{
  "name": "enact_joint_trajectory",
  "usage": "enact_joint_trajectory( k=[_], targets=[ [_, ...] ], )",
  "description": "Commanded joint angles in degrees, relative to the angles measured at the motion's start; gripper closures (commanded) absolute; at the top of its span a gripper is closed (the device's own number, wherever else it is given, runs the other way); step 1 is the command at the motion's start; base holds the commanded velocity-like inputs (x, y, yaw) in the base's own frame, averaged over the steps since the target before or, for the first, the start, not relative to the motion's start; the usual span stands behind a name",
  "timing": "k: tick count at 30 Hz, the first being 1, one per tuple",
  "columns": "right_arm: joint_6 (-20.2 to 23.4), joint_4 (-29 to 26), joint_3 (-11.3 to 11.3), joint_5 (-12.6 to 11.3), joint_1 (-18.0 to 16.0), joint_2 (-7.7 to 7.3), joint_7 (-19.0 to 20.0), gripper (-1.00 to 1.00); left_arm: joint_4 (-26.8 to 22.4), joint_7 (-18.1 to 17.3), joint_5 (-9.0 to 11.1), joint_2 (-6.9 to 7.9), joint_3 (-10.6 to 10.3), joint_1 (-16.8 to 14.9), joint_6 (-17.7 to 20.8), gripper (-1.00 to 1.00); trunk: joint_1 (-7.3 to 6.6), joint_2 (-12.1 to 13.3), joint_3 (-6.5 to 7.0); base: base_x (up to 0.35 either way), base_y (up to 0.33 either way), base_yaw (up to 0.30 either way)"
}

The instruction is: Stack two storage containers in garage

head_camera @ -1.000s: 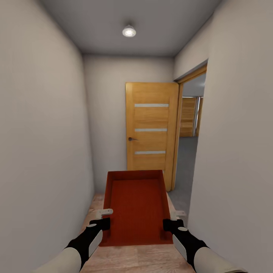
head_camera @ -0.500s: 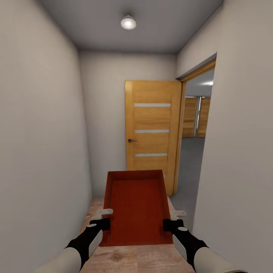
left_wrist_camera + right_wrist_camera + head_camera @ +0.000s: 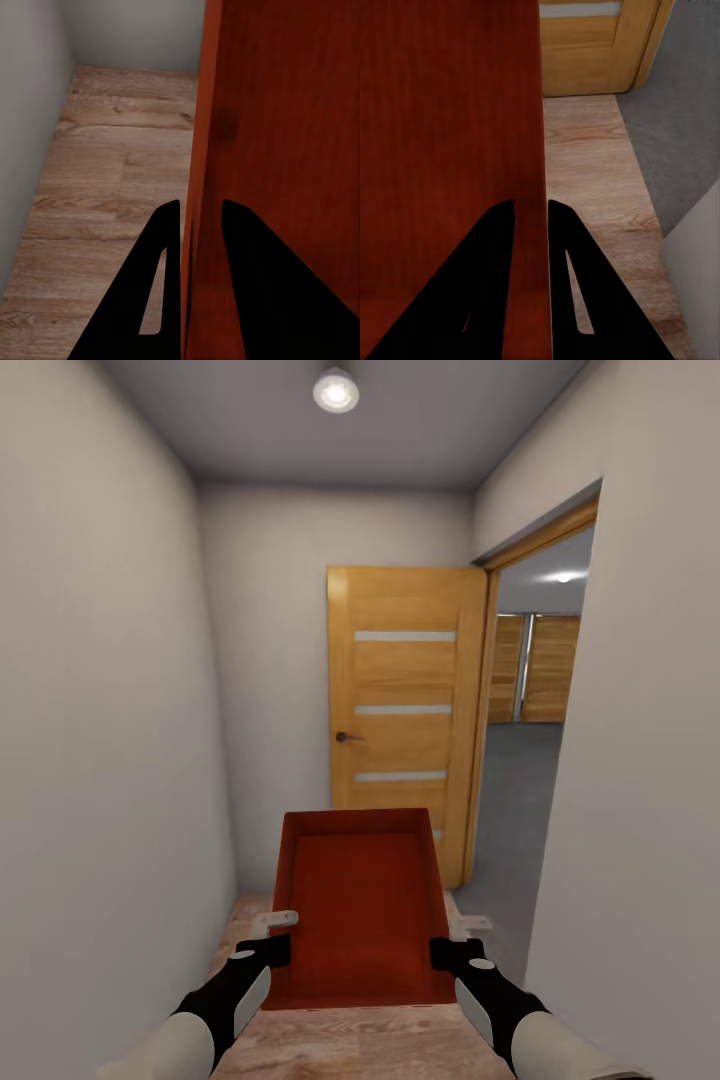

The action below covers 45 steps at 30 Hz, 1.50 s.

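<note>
I hold one orange-red storage container (image 3: 360,905) level in front of me, above a light wood-plank floor (image 3: 350,1045). My left gripper (image 3: 268,952) is shut on its left wall, my right gripper (image 3: 450,952) on its right wall. In the left wrist view the left gripper (image 3: 201,214) has one black finger on each side of the container's thin wall (image 3: 196,150). In the right wrist view the right gripper (image 3: 531,206) pinches the container's wall (image 3: 540,112) the same way. The container is lidless and holds nothing.
I stand in a narrow white-walled hallway. A wooden door (image 3: 400,720) stands open against the end wall. To its right a doorway (image 3: 525,760) leads to a room with a dark grey floor (image 3: 682,112) and wooden panels at its back. Walls are close on both sides.
The whole view has moved forward down the hallway: door and doorway look larger and nearer. Both grippers keep the same hold on the container.
</note>
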Motion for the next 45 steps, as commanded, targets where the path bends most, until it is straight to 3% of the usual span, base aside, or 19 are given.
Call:
enact_joint_trajectory(
  k=[1,34,45],
  targets=[
    [-0.2,0.2,-0.2,-0.5,0.0,-0.07,-0.5,1.0,-0.6,1.5,-0.7,1.88,1.0,0.0,-1.4,1.0,0.05,0.0,-0.03,0.322,0.0,0.0],
    [-0.3,0.2,-0.2,-0.5,0.0,-0.07,-0.5,1.0,-0.7,1.5,-0.7,1.88,0.9,0.0,-1.4,1.0,0.05,0.0,-0.03,0.32,0.0,0.0],
    [-0.2,0.2,-0.2,-0.5,0.0,-0.09,-0.5,1.0,-0.9,1.5,-0.7,1.88,0.9,0.0,-1.5,1.0,0.05,0.0,-0.03,0.063,0.0,-0.028]
  ],
)
